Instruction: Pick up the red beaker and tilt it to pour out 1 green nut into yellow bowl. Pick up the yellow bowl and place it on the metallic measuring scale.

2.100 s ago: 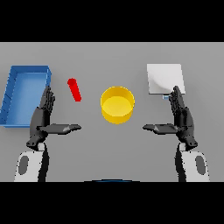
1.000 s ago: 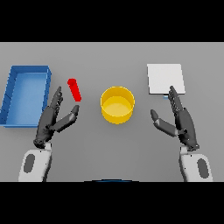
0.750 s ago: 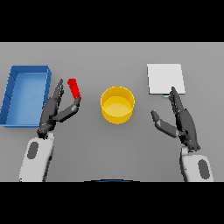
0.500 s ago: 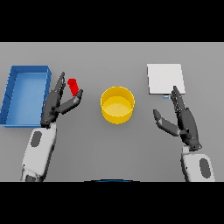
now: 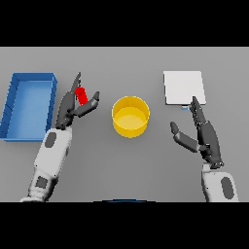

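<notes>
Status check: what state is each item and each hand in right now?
Red beaker: on the table, between left hand's fingers and thumb.
Yellow bowl: upright, mid-table.
Metallic measuring scale: bare.
Blue tray: nothing visible inside.
Left hand: open around beaker.
Right hand: open, idle.

Both forearms white with grey inset panels, rounded casings. Left hand (image 5: 68,109) and right hand (image 5: 206,136) dark grey-black, slim segmented fingers, thicker thumbs.
</notes>
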Motion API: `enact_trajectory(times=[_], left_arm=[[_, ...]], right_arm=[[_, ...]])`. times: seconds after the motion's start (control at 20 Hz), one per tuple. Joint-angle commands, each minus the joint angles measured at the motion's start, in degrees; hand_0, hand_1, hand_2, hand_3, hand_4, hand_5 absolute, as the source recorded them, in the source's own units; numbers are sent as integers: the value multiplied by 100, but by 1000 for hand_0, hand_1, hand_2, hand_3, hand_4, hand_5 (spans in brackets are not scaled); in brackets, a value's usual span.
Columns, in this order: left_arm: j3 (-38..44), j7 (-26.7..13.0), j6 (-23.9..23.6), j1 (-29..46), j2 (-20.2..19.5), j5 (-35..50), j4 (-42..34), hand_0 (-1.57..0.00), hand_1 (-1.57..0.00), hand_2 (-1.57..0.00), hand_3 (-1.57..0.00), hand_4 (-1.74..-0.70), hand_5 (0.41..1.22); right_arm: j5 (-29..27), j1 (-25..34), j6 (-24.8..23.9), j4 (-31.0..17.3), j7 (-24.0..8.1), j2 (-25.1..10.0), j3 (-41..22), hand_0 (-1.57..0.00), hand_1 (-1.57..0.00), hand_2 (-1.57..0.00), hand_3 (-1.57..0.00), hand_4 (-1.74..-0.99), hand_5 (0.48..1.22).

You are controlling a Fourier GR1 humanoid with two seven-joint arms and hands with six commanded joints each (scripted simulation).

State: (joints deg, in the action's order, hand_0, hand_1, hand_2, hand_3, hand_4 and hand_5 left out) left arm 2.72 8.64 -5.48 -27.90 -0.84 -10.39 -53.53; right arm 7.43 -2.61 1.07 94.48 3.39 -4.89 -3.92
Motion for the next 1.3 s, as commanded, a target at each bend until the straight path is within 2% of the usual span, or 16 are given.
enact_trajectory(times=[0.0, 0.1, 0.15, 0.2, 0.25, 0.35, 0.45, 0.55, 0.6, 0.75, 0.85, 1.1, 1.25], left_arm=[[26, 155, 2, -22, 13, 15, 91, 1, 1, 1, 1, -1310, 697], [172, 242, -65, -198, 49, 101, 347, 1, -6, -50, -30, -1347, 726], [195, 306, -119, -229, 103, 109, 420, -153, -145, -179, -129, -1364, 747], [247, 310, -173, -304, 148, 148, 472, -338, -306, -322, -239, -1385, 765], [338, 412, -205, -332, 175, 224, 547, -585, -556, -551, -416, -1416, 786], [431, 530, -229, -443, 246, 298, 746, -940, -921, -918, -832, -1425, 943], [443, 528, -347, -532, 223, 223, 780, -1167, -1155, -1153, -1081, -1529, 1043], [380, 726, -351, -514, 207, 215, 802, -1312, -1305, -1304, -1151, -1596, 1107], [358, 705, -299, -475, 208, 269, 754, -1364, -1358, -1357, -1176, -1621, 1130], [187, 665, -337, -482, 222, 169, 704, -1465, -1462, -1462, -1369, -1542, 1174], [130, 625, -365, -431, 209, 106, 565, -1503, -1501, -1501, -1442, -1519, 1191], [119, 346, -244, -409, 129, 68, -1, -1549, -1548, -1548, -1529, -1500, 1211], [-119, 6, -247, -472, 36, -236, -490, -1560, -1559, -1559, -1549, -1496, 1216]], right_arm=[[-34, 13, 9, -39, 22, -16, 38, 1, 1, 1, 1, -1300, 647], [-37, 31, -13, -45, -48, 21, 31, 1, 1, 1, 1, -1301, 647], [-23, 30, -10, -43, -28, 23, 17, 1, 1, 1, 1, -1298, 646], [20, 94, -74, -31, -155, 55, 6, 1, 1, 1, 1, -1294, 645], [20, 125, -88, -16, -191, 60, 9, 1, 1, 1, 1, -1292, 645], [21, 142, -76, -145, -204, 65, 22, 1, 1, 1, 1, -1290, 646], [13, 94, -83, -91, -136, 44, 41, 1, 1, 1, 1, -1291, 649], [2, 42, -55, -48, -66, 25, 34, 1, 1, 1, 1, -1290, 651], [23, 36, -46, -41, -83, 15, 16, 1, 1, 1, 1, -1290, 649], [36, 176, -70, -143, -142, 55, 13, 1, 1, 1, 1, -1288, 648], [67, 48, -65, -72, -20, 61, -25, 1, 1, 1, 1, -1289, 650], [138, 56, -103, -70, -73, 78, -61, 1, 1, 1, 1, -1294, 662], [173, 53, -110, -52, -7, 84, -86, 1, 1, 1, 1, -1289, 664]])
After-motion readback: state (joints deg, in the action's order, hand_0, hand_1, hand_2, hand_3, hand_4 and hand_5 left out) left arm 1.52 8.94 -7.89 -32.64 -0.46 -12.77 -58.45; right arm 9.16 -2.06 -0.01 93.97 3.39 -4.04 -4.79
